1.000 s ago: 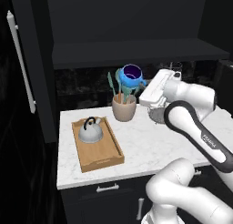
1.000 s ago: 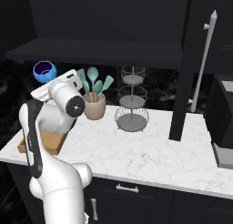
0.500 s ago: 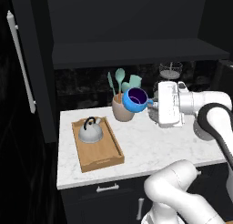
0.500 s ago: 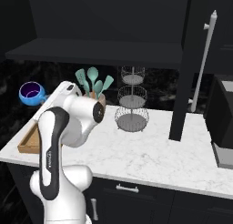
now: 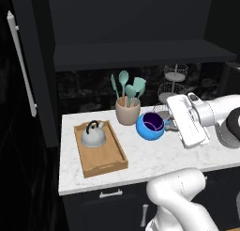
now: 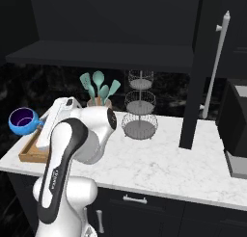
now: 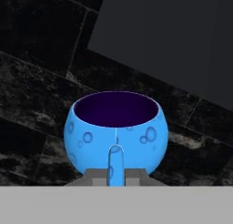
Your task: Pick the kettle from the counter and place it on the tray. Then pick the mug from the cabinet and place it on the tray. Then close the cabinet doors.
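The gripper point(image 5: 168, 125) holds the blue mug point(image 5: 151, 126) by its handle, apparently in the air above the white marble worktop point(image 5: 154, 155), to the right of a beige utensil crock point(image 5: 127, 113) and the wooden tray point(image 5: 104, 154) carrying the kettle point(image 5: 93, 135). A wire tiered stand point(image 6: 140, 111) sits nearby under the dark cabinet point(image 5: 140, 23).

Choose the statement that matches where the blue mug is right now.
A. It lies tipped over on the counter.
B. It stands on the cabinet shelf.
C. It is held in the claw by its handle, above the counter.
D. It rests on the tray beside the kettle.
C: the mug hangs off the claw, which grips its handle, right of the tray where the kettle sits alone.
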Tool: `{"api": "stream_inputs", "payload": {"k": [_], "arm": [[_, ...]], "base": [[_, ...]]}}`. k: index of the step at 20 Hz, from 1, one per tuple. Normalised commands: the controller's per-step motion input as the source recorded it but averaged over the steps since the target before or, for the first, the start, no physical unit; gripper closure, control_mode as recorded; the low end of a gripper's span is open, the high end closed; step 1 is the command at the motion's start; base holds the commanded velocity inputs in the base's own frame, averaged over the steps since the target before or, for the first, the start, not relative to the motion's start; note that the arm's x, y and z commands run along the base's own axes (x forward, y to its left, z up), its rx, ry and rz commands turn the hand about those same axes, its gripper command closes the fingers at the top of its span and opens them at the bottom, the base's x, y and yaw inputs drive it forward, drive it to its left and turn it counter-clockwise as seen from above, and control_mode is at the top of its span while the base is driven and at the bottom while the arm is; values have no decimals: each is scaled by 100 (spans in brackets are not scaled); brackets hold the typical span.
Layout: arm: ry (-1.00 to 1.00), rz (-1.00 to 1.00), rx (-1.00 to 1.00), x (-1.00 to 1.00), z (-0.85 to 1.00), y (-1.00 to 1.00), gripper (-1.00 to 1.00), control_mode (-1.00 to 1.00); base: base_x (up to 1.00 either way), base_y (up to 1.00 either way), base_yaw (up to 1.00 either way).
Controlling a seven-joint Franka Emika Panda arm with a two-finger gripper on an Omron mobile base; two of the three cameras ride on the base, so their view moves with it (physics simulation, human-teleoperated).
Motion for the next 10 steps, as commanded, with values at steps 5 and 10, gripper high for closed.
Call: {"api": "stream_inputs", "payload": {"k": [5, 10], "arm": [[-2, 3, -8, -36, -52, 14, 100, -100], [0, -4, -9, 1, -49, 24, 100, -100]], "base": [[0, 0, 0], [0, 0, 0]]}}
